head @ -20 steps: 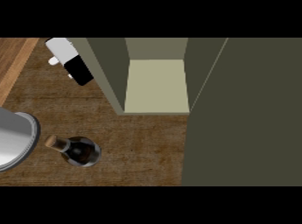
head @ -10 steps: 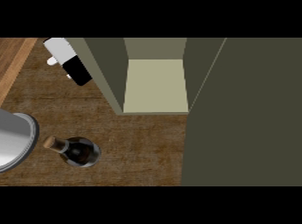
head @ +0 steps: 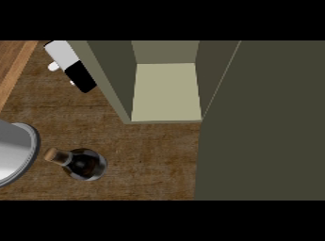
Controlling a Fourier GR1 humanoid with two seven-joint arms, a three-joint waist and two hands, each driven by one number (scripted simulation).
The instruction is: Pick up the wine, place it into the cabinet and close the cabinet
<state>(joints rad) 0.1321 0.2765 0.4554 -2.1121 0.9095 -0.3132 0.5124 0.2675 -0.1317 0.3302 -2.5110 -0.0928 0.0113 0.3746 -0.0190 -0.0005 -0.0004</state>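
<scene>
The wine bottle (head: 82, 164) stands upright on the wooden counter at the lower left, dark glass with a cork-coloured top pointing left in this steep view. The olive cabinet (head: 166, 92) is open in the upper middle, and its pale inner floor is bare. Its door (head: 269, 122) is swung out and fills the right side of the view. The bottle stands in front of and to the left of the cabinet opening, apart from it. Only a black fingertip shows at the left edge of the head view.
A large silver pot (head: 5, 153) sits at the left edge, close beside the bottle. A white and black object (head: 71, 70) lies at the upper left next to the cabinet's left wall. A lighter wooden strip (head: 5, 70) runs along the far left.
</scene>
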